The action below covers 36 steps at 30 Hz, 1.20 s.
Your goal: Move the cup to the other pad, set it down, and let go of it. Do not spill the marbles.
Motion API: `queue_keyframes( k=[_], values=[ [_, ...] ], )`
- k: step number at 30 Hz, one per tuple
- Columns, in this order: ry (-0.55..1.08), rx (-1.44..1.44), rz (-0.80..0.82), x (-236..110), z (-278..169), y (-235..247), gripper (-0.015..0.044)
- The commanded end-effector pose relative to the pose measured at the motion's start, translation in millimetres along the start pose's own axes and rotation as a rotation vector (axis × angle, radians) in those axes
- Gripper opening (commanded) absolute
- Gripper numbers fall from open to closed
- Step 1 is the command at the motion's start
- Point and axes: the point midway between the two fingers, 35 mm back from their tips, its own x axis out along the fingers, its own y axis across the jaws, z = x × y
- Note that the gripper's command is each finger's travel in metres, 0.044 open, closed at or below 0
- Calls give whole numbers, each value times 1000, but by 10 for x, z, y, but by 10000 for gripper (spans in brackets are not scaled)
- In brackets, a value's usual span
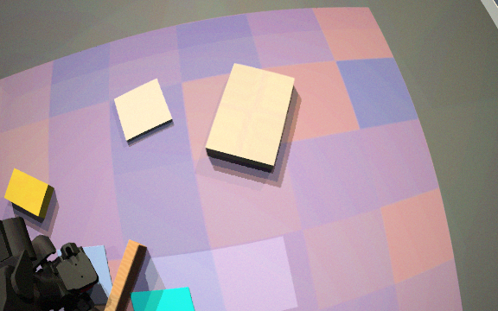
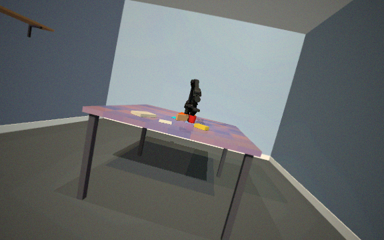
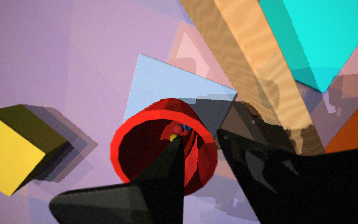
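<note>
Cup (image 2: pixel 192 119) (image 3: pixel 152 142) upright, mouth upward, long axis near vertical, pincer (image 1: pixel 55 263) (image 2: pixel 191 113) (image 3: pixel 199 137) partly open, gripping nothing

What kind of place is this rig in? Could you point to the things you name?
Looks like a plain indoor room, perhaps a test area: blue-grey walls (image 2: pixel 345 100) with pale skirting, a wall-mounted wooden rail (image 2: pixel 15 17), and a robot arm (image 2: pixel 193 95) at a four-legged table (image 2: pixel 165 128).

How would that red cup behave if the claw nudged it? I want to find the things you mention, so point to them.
The red cup (image 2: pixel 192 119) (image 3: pixel 114 150) would probably tip rather than slide if pushed near its rim, since it stands fairly tall. Its smooth, even wall looks stiff, so it likely wouldn't squash. The marbles (image 3: pixel 178 129) inside are round and loose, so they might roll about.
</note>
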Motion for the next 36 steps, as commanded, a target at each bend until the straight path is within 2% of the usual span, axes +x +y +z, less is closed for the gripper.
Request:
queue_keyframes(
  k=[1,13,17,23,30,36],
  values=[
    [-2,5,-10,100,-1,-35,148],
    [-2,5,-10,139,-2,-40,148],
    [1,1,-5,121,-6,-23,43],
    [1,1,-5,121,-6,-23,3],
    [1,1,-5,88,-5,-17,0],
    [0,2,-6,-96,-1,2,0]
  ],
)
